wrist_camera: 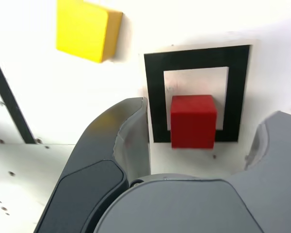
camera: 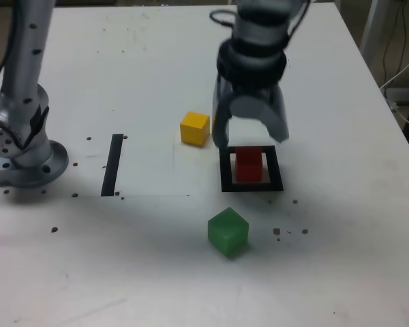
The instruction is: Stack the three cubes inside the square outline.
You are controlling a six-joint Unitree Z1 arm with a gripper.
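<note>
The grey two-fingered gripper (camera: 249,139) hovers, jaws spread and empty, over the small red cube (camera: 248,165) inside the black square outline (camera: 251,186), apparently the stack's base

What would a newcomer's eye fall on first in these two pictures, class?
First, the open gripper hanging just above the red cube, which sits inside the black square outline. Next come the yellow cube on the exterior view's left of the gripper, and the green cube nearer the camera on the white table.
</note>
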